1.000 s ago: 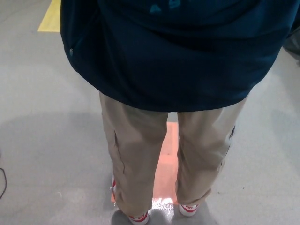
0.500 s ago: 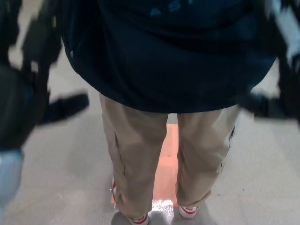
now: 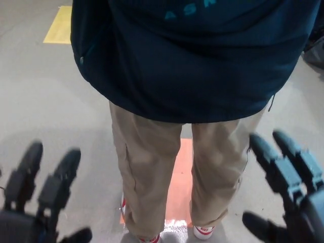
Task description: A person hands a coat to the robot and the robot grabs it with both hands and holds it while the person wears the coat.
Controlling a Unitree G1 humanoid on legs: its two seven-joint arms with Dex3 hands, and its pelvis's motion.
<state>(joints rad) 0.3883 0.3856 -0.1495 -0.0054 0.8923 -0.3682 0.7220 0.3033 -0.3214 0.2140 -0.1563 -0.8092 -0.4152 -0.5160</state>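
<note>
two hands, left hand (image 3: 43,202) and right hand (image 3: 288,192), spread empty beside one coat (image 3: 187,61).

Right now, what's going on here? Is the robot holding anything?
No. A person stands close in front, back to the camera, with the dark blue coat on their upper body. The left hand and right hand are low at either side, fingers spread, touching nothing.
</note>
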